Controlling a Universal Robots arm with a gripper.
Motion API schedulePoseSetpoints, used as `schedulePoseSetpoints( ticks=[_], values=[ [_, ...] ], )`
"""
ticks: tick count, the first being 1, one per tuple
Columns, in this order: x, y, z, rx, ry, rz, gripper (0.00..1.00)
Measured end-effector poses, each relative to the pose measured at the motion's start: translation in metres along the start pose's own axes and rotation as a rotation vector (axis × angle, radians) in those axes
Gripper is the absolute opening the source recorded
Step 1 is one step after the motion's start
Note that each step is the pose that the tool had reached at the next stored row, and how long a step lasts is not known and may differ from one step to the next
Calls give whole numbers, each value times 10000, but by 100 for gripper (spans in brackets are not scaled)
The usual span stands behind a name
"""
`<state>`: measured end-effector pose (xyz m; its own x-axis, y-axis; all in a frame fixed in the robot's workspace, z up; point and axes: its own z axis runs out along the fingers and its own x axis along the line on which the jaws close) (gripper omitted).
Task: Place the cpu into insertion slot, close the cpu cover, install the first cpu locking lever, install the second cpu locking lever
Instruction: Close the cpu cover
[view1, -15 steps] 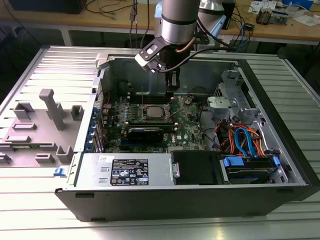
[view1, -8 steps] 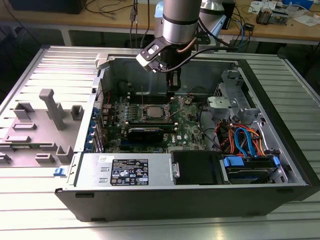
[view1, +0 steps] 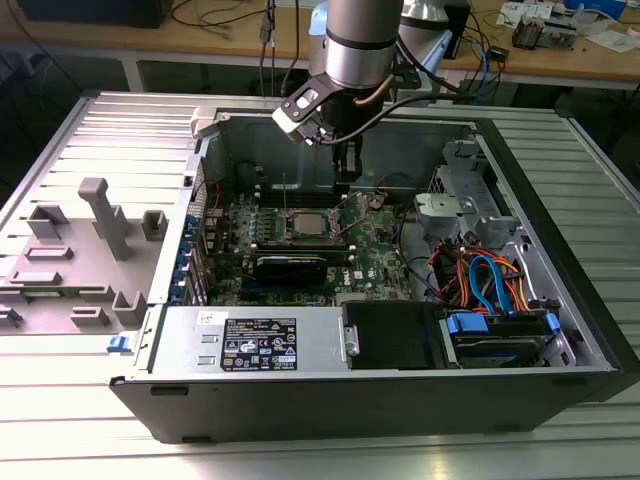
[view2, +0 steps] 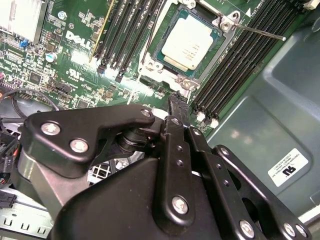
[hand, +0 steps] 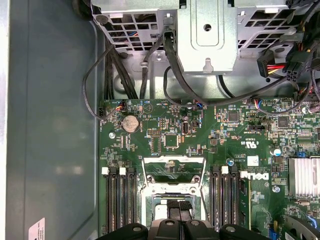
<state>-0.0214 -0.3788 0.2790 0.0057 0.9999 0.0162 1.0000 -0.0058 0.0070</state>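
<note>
One square cpu (view2: 187, 42), dull silver-grey metal, lies flat in the silver-rimmed insertion slot (view2: 199, 76); the black hand (view2: 178, 101), clenched on nothing, hovers just beside the slot.

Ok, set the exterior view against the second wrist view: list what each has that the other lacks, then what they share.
Exterior view: the whole open case, its power supply, blue and orange cables, grey fixtures at the exterior view's left. Second wrist view: a thin lever rod jutting off the socket, the bolted black links of the tool. Both: the cpu in that socket on the green motherboard, the tool near it.
</note>
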Motion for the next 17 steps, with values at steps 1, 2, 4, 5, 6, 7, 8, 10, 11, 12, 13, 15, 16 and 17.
schedulePoseSetpoints(
  ticks=[1, 2, 4, 5, 6, 7, 8, 10, 11, 12, 13, 15, 16, 17],
  values=[
    [0, 0, 0, 0, 0, 0, 11],
    [0, 0, 0, -1, 0, 0, 11],
    [0, 0, 0, 0, 0, 0, 11],
    [0, 0, 0, 0, 0, 0, 11],
    [0, 0, 0, 0, 0, 1, 11],
    [1, 5, 2, 0, 1, -2, 11],
    [1, 9, 5, 0, 1, -3, 11],
    [2, 34, 13, -1, 1, 0, 11],
    [2, 43, 19, -1, 2, 0, 11],
    [5, 70, 27, 0, 0, 0, 11],
    [8, 108, 34, 0, 0, -1, 11],
    [10, 151, 41, 0, 0, 1, 11],
    [15, 209, 51, 0, 0, 0, 11],
    [18, 243, 61, 0, 1, 0, 11]
  ],
)
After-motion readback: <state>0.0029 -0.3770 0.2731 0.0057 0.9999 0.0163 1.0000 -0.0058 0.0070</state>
